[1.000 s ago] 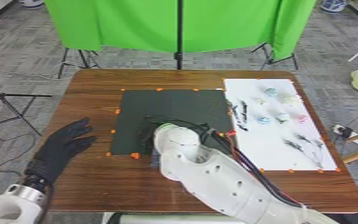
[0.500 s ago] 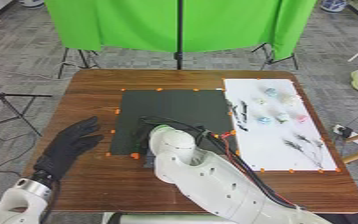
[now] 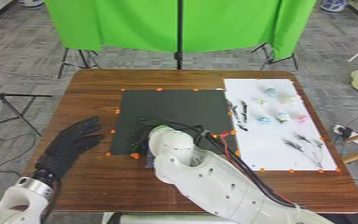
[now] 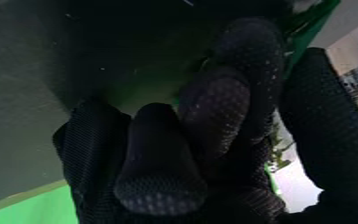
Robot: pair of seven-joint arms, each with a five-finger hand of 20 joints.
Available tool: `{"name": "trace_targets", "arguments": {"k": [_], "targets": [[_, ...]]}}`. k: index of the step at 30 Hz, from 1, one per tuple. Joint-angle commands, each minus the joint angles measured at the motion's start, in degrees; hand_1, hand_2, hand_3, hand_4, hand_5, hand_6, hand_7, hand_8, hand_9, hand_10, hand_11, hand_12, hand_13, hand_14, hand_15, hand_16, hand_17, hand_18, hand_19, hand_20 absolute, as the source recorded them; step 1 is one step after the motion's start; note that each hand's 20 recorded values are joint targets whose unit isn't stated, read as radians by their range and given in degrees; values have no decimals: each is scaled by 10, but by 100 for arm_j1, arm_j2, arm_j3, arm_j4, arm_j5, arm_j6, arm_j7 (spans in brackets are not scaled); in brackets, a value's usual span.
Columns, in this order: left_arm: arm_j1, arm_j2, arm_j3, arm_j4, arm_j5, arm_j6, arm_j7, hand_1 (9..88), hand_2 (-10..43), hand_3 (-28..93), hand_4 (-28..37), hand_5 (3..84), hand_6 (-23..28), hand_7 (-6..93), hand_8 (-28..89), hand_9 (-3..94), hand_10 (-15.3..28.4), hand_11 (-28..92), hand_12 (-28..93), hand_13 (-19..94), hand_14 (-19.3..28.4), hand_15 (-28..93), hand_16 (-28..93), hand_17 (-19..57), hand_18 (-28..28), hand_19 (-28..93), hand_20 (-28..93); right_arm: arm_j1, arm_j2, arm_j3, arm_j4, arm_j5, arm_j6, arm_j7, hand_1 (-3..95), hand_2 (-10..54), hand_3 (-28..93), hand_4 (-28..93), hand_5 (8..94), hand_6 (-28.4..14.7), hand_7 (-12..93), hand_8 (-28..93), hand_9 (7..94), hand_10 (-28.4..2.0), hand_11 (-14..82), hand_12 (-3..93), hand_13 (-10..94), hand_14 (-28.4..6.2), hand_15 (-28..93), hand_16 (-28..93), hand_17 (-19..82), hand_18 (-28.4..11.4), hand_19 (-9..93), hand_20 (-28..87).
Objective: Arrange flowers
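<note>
Left robot hand (image 3: pixel 67 145) has shifted inward, closer to the black mat (image 3: pixel 171 105), compared with one second ago; your right arm (image 3: pixel 213 175) has edged slightly left. Both are practically unchanged over the last half second.

Step in hand, judged: work at the mat, probably on the holder or a first stem, with the flowers on the sheet left for later. You have the right robot hand (image 4: pixel 153 160) low over the mat. Cannot tell whether it is apart, together or clamped on something. Beyond it in the wrist view lies a dark green surface (image 4: pixel 144 87); identity uncertain. The left robot hand is relaxed and spread, left of the right one, apart from the mat.

Flowers: a pink one (image 3: pixel 302 119), blue ones (image 3: pixel 264 120) and pale ones (image 3: pixel 288 100) lie on the white sheet (image 3: pixel 246 150), to the right of the right robot hand and farther forward. Dark sprigs (image 3: pixel 294 145) lie well to its right; thin black pieces (image 3: pixel 239 115) sit between it and the flowers.

Next, you would do well to settle whatever is at the mat, then lift clear and go right for a stem. Obstacles: cables (image 3: pixel 248 171) along the arm could sweep the black pieces or drag on the bench (image 3: pixel 95 185). Sprigs look thin and likely to bend; suggest a light pinch, low on the stem.
</note>
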Motion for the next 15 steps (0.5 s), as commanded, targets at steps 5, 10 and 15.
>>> {"name": "trace_targets", "arguments": {"k": [5, 10, 15], "targets": [[319, -118, -111, -69, 50, 61, 149, 249, -33, 694, -283, 315, 49, 175, -106, 272, 112, 222, 142, 237, 135, 469, -45, -111, 208, 519, 39, 97, 359, -141, -313, -732, -380, -313, 205, -76, 825, -281, 869, 7, 574, -120, 937, -86, 555, 238, 908, -65, 723, 362, 642, -190, 932, 644], [485, -182, -194, -132, 45, 149, 264, 246, -31, 693, -283, 314, 49, 174, -106, 271, 112, 220, 141, 235, 135, 469, -44, -112, 208, 518, 39, 261, 559, -92, -675, -1186, -317, -259, 149, -63, 805, -282, 866, 6, 574, -121, 937, -86, 553, 240, 907, -64, 723, 360, 641, -189, 932, 642], [535, -262, -214, -147, 44, 172, 338, 246, -31, 694, -283, 314, 49, 174, -106, 270, 112, 219, 142, 235, 136, 469, -43, -112, 208, 517, 40, 332, 760, 408, -1136, -718, -287, -366, 62, -41, 765, -282, 879, 6, 559, -119, 937, -87, 556, 235, 913, -61, 721, 357, 648, -187, 932, 644]]}}
